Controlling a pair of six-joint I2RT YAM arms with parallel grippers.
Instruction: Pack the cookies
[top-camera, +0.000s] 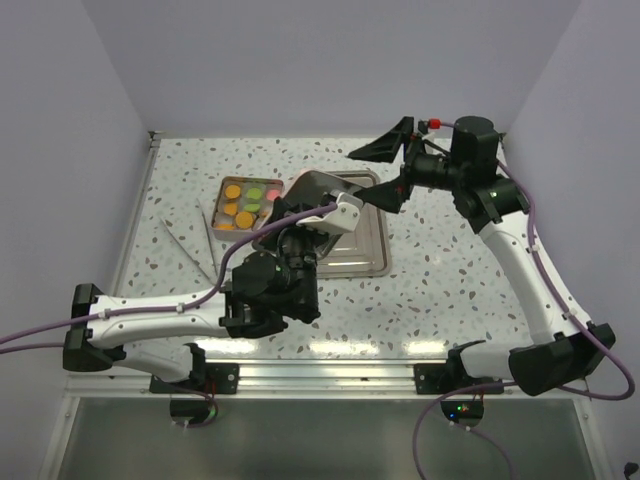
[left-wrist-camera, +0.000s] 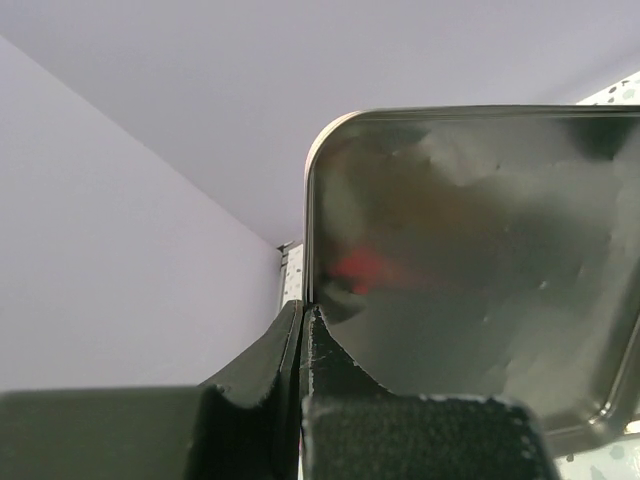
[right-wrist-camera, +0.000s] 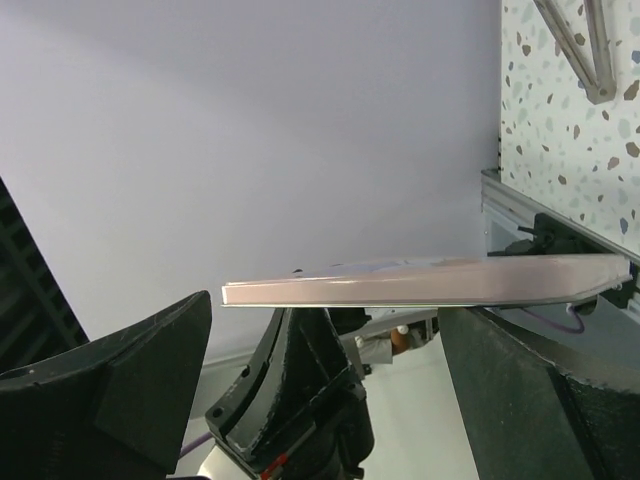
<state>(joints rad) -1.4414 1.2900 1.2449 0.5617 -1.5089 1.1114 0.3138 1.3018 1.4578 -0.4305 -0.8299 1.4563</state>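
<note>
The cookies (top-camera: 248, 204) lie in an open tin (top-camera: 219, 206) on the table (top-camera: 450, 275), left of centre. The left claw (left-wrist-camera: 303, 318) is pinched tight on the rim of a tilted metal lid (left-wrist-camera: 470, 270). The right claw (top-camera: 362, 176) gapes wide around the lid's edge, seemingly without touching it.

The small flat round cookies (top-camera: 243, 219) are mostly orange, with a few green and one pink. The flat desk (top-camera: 440, 270) is white, speckled with grey and brown flecks. The shiny rectangular metal lid (left-wrist-camera: 470, 250) is silver-grey with a blurred red reflection.
</note>
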